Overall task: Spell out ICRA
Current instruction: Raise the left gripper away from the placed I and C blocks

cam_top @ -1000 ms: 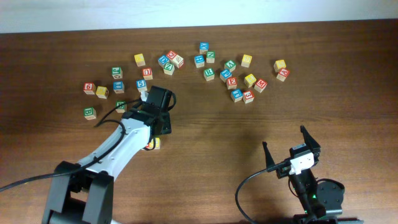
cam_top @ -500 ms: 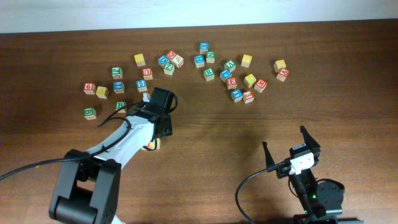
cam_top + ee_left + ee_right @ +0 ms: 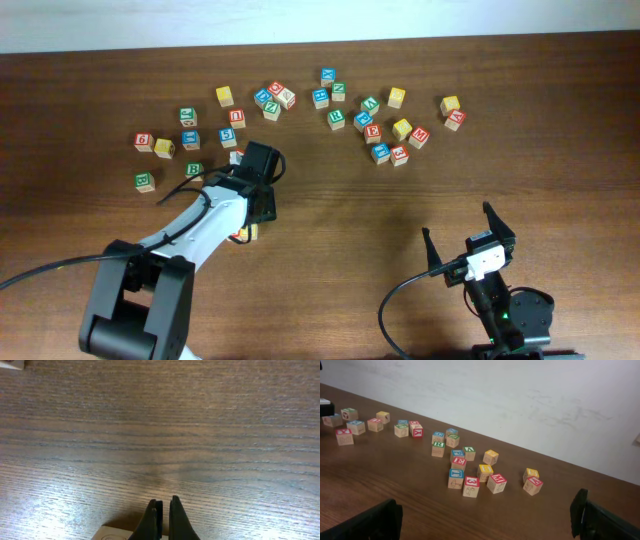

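Alphabet cube (image 3: 247,233) unmoved, left claw (image 3: 162,510) still shut

Your left arm (image 3: 205,222): white shell, black joints. Your right gripper (image 3: 456,218): black fingers (image 3: 428,248), white block (image 3: 485,258), black cable (image 3: 383,312) behind.

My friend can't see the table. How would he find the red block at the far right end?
On the far side of the brown wooden table, follow the scattered alphabet blocks to their right end. The last two are a yellow block and, just in front of it, the red block. It sits farthest right of all, red-topped beside its yellow neighbour.
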You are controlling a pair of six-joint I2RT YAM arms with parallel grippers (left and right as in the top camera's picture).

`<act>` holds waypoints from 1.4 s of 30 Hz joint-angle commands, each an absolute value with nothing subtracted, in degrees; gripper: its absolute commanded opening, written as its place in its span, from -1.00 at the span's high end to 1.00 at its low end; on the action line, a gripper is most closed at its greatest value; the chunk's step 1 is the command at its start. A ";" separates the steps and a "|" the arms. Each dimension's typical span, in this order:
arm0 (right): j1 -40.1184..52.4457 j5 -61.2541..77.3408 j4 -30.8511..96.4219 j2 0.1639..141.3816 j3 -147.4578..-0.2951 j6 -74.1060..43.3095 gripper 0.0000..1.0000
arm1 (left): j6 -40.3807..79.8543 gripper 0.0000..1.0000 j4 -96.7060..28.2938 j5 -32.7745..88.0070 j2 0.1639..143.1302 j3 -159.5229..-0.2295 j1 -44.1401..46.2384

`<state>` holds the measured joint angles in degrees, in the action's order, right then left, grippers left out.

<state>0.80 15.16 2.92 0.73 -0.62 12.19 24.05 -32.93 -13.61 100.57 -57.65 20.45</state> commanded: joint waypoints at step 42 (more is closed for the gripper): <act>1.13 15.86 3.18 0.36 -0.32 11.99 -0.97 | 24.80 0.92 -28.86 -17.98 101.01 -58.24 19.88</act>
